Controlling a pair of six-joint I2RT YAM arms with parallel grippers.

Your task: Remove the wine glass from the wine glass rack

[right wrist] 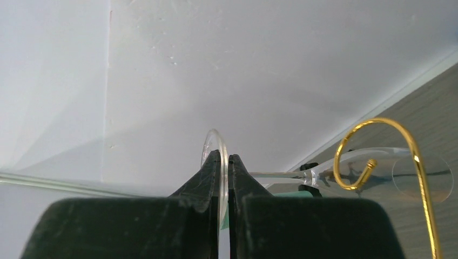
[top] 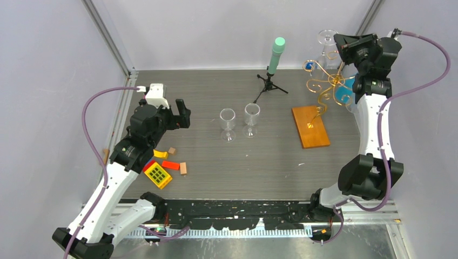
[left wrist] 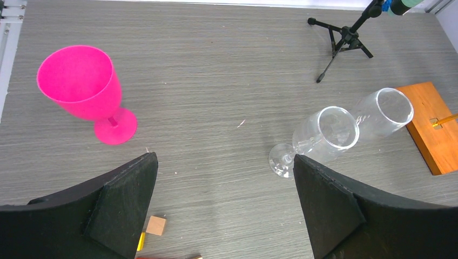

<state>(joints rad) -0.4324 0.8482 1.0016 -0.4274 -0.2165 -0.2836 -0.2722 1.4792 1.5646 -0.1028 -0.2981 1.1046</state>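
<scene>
The gold wire wine glass rack [top: 328,83] stands on its orange-brown wooden base [top: 310,126] at the back right. My right gripper [top: 338,42] is shut on the round foot [right wrist: 217,162] of a clear wine glass [top: 328,46], held upside down just above and behind the rack's arms. In the right wrist view the stem runs right past a gold hook [right wrist: 378,156]. My left gripper [left wrist: 224,178] is open and empty at the left, also seen in the top view [top: 182,113].
Two clear wine glasses [top: 228,124] [top: 251,119] stand mid-table. A black tripod with a mint-green cylinder [top: 273,67] stands at the back. A pink goblet [left wrist: 86,91] is near the left gripper. Coloured blocks [top: 162,170] lie at the left. A blue item [top: 341,94] sits behind the rack.
</scene>
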